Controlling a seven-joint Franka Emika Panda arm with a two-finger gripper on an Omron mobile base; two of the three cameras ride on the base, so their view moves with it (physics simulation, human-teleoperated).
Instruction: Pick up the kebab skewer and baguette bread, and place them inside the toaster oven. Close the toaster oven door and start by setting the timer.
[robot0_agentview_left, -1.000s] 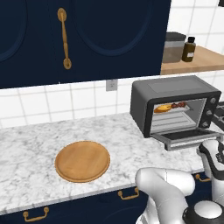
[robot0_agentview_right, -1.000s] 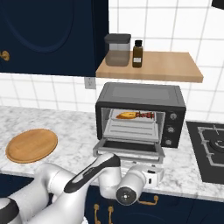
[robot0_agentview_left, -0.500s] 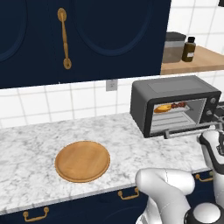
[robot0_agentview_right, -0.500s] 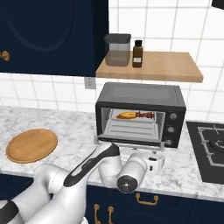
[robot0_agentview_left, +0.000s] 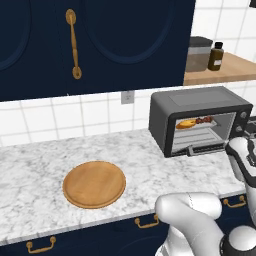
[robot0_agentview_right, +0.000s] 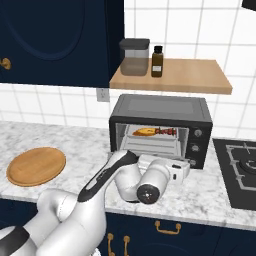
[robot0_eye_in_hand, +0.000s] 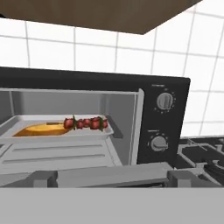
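Note:
The toaster oven (robot0_agentview_left: 200, 107) (robot0_agentview_right: 160, 107) (robot0_eye_in_hand: 166, 87) stands on the marble counter with its door (robot0_agentview_left: 205, 148) (robot0_agentview_right: 150, 150) (robot0_eye_in_hand: 109, 175) partly raised, tilted well up from level. On the metal tray inside lie the kebab skewer (robot0_agentview_left: 204, 120) (robot0_agentview_right: 166, 131) (robot0_eye_in_hand: 85, 123) and, to its left, the golden baguette bread (robot0_agentview_left: 186, 123) (robot0_agentview_right: 143, 132) (robot0_eye_in_hand: 39, 129). My gripper (robot0_agentview_right: 182, 167) (robot0_agentview_left: 239, 150) is at the door's front edge, low by the bar handle, open and holding nothing. Three knobs (robot0_eye_in_hand: 165, 101) sit on the oven's right panel.
A round wooden board (robot0_agentview_left: 94, 183) (robot0_agentview_right: 36, 166) lies on the counter to the left. Above the oven a wooden shelf (robot0_agentview_right: 200, 80) carries a canister (robot0_agentview_right: 134, 56) and a dark bottle (robot0_agentview_right: 157, 61). A stove (robot0_agentview_right: 240, 170) borders the oven on the right.
My hand has risen from below the counter edge to the door's front edge. The door's handle edge has come up a little.

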